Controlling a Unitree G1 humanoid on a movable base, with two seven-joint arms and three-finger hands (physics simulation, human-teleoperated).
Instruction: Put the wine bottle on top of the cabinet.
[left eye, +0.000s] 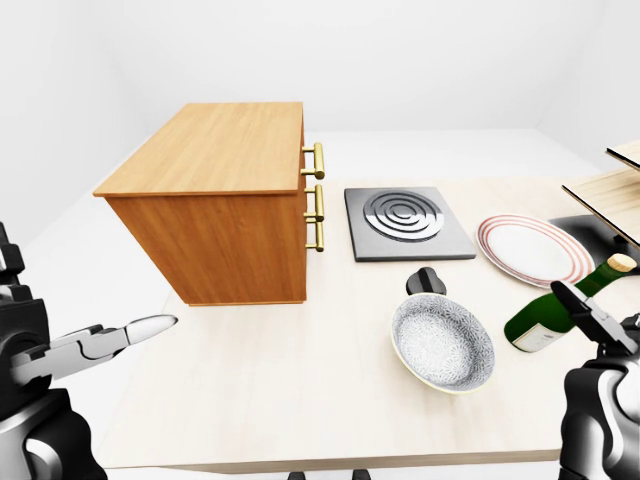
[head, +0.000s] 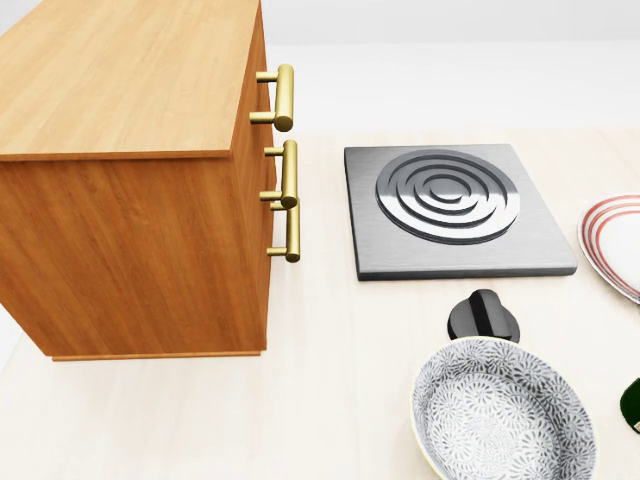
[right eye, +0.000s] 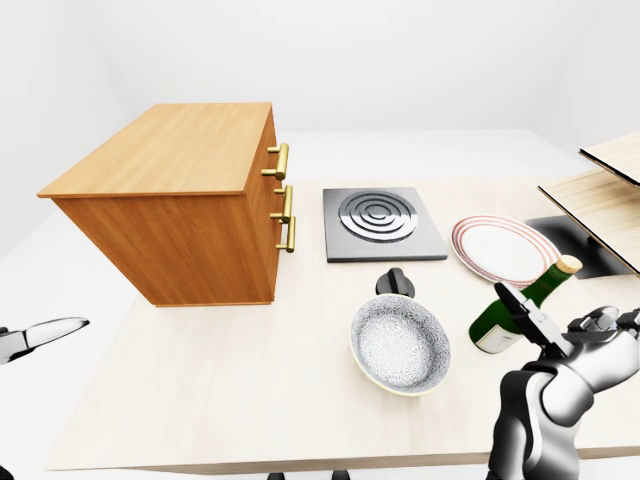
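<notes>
Starting at the left: left hand (left eye: 120, 335), metallic fingers extended and spread, grasping nothing, hovering off the table's near-left edge. Cabinet (left eye: 215, 200), boxy orange wood grain, flat bare top, three brass handles (head: 287, 170) on its right face. Table (left eye: 300, 390), pale wood, broad open surface near the cabinet. Stove plate (head: 455, 210), square grey metal with concentric rings; black knob (head: 483, 316) nearer. Bowl (right eye: 400, 343), round, speckled grey. Plate (right eye: 500, 248), white, red-ringed. Wine bottle (right eye: 518, 306), dark green glass, standing upright near the table's right edge, long axis vertical, cork end pointing up. Right hand (right eye: 575, 350), fingers unclenched, just beside the bottle, not gripping it.
</notes>
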